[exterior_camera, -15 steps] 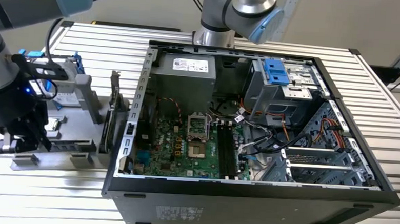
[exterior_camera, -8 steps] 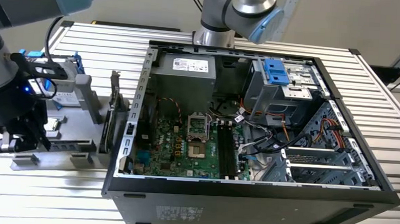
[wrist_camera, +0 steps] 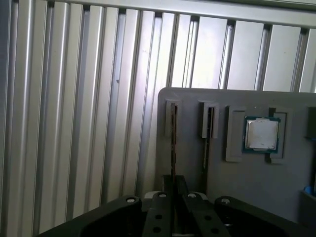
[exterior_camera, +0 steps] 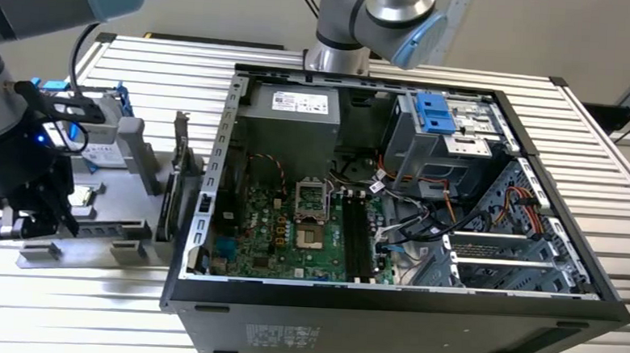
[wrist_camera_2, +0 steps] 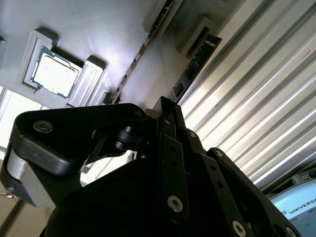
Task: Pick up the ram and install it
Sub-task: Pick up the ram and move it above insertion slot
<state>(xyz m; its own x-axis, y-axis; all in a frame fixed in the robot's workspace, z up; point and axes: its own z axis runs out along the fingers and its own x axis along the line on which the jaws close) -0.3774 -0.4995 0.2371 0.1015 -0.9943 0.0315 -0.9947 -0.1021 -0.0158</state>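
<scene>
Seemingly light and stiff but easy to damage, the ram (wrist_camera: pixel 173 138) looks best pinched across its two flat faces near the middle of its upper edge, and kept square so it neither twists nor scrapes its contacts. It is held on edge above the slot nearest the side of the gray tray (wrist_camera: pixel 247 197), just beside a second stick (wrist_camera: pixel 207 138) and near a processor chip (wrist_camera: pixel 261 134), its long axis level and running with the slats of the table (wrist_camera: pixel 74 123). The gripper (wrist_camera: pixel 175 183) hangs over the ram's line; it is closed on the ram.
</scene>
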